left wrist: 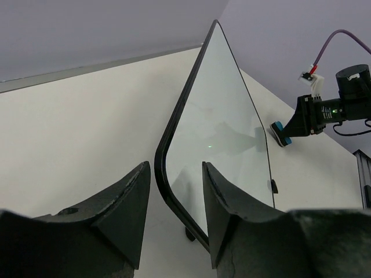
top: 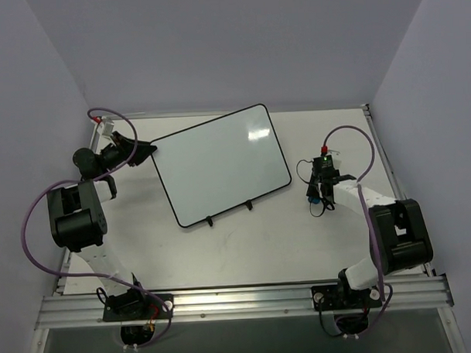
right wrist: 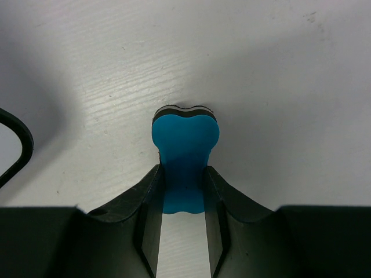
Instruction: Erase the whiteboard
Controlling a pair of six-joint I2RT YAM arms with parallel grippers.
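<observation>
The whiteboard (top: 220,165) stands tilted on the table (top: 223,254) between the arms, and with the left gripper (left wrist: 175,174) gaping apart at its corner (nothing clamped), I reckon it could skid once the right gripper (right wrist: 182,174), pinching the blue eraser (right wrist: 185,133), pushes across it.

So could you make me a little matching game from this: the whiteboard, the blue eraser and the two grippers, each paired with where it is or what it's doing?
1 whiteboard
2 eraser
3 left gripper
4 right gripper

A squeezed in a gripper
B open, at the board's left corner
C shut, to the right of the board
D in the middle, white with a black frame

Pairs: 1-D, 2-A, 3-B, 4-C
</observation>
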